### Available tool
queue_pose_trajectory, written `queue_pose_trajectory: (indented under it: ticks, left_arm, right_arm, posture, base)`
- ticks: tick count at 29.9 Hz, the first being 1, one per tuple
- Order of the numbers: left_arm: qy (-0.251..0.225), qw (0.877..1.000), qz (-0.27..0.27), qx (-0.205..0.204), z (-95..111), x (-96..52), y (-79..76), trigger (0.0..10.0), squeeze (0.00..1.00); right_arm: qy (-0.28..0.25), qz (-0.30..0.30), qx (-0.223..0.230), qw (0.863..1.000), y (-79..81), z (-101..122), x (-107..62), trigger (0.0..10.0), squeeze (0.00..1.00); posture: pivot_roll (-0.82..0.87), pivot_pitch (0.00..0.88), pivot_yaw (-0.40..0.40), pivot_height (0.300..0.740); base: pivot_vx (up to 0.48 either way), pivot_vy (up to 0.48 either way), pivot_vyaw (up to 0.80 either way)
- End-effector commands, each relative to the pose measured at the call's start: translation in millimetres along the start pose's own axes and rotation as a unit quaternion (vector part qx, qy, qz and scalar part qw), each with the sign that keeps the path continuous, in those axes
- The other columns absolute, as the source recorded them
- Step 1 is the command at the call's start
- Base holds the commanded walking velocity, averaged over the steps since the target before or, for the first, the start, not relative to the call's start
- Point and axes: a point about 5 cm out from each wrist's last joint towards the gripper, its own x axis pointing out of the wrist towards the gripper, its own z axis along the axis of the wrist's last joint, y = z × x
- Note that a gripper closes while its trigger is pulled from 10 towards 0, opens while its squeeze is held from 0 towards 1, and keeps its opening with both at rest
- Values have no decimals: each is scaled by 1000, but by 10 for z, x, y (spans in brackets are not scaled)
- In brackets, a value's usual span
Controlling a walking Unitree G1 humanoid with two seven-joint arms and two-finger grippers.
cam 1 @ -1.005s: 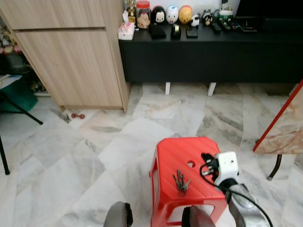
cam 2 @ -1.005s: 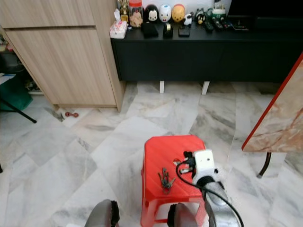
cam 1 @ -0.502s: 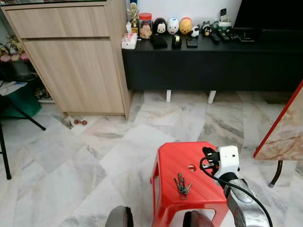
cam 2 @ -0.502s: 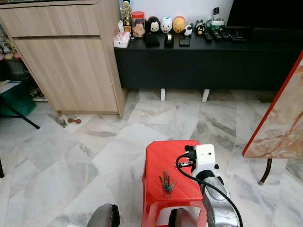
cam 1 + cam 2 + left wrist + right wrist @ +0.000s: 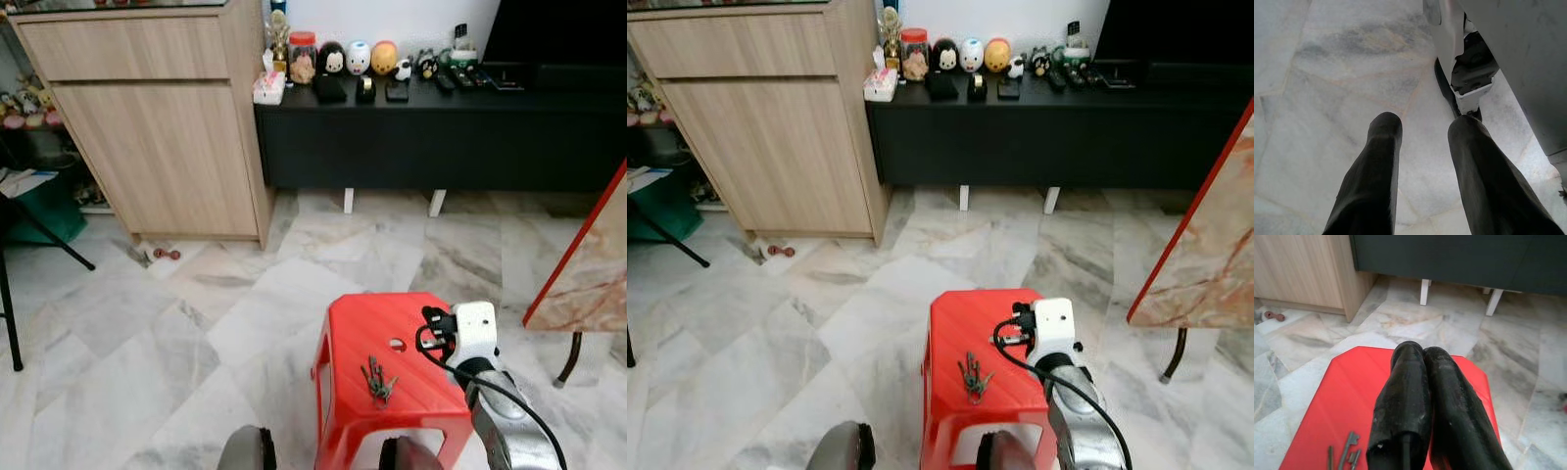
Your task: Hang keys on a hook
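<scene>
Currently, the bunch of keys (image 5: 376, 379) is lying flat on the red plastic stool (image 5: 363, 328), just left of the right gripper (image 5: 1422, 357), whose fingers are pressing together, holding nothing. The left gripper (image 5: 1422, 129) is hanging over the marble floor (image 5: 1327, 93), fingers parted.

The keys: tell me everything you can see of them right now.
The keys are a small bunch of dull grey metal keys lying flat and fanned out on the top of the red plastic stool, toward its near edge, short of the round hole in the seat. Nothing grips them: the right gripper, shut, hovers above the stool beside them.
</scene>
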Motion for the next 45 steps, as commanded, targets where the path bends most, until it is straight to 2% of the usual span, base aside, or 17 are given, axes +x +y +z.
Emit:
queue_pose_trajectory:
  ticks: [1, 18, 25, 28, 42, 45]
  left_arm:
    - [5, 1000, -4, 3, -19, -3, -6, 10000, 0]
    - [4, 1000, -4, 1, -18, -3, -3, 10000, 0]
    - [4, 1000, -3, 4, -17, -3, -2, 10000, 0]
    - [4, 1000, -2, 2, -19, -4, -1, 10000, 0]
    - [1, 1000, -3, -2, -19, -6, -2, 10000, 0]
    - [0, 1000, -3, -3, -18, -6, -2, 10000, 0]
  right_arm:
    - [-12, -3, 2, 1000, -13, 82, 12, 10000, 0]
    - [-13, -3, 2, 1000, 2, 100, 34, 10000, 0]
    - [-29, -3, 15, 999, 15, 146, 46, 10000, 0]
    - [-58, -14, 31, 998, -1, 230, 39, 10000, 0]
    - [-63, -16, 39, 997, -12, 248, 43, 10000, 0]
    - [-65, -16, 39, 997, -11, 260, 50, 10000, 0]
  posture:
    - [40, 0, -6, 610]
    - [44, 0, -5, 610]
    - [46, 0, -5, 610]
    - [49, 0, -5, 633]
    - [50, 0, -4, 733]
    - [51, 0, -6, 740]
  base:
    - [-289, 0, 0]
    - [-292, 0, 0]
    - [0, 0, 0]
    - [0, 0, 0]
    - [0, 0, 0]
    - [0, 0, 0]
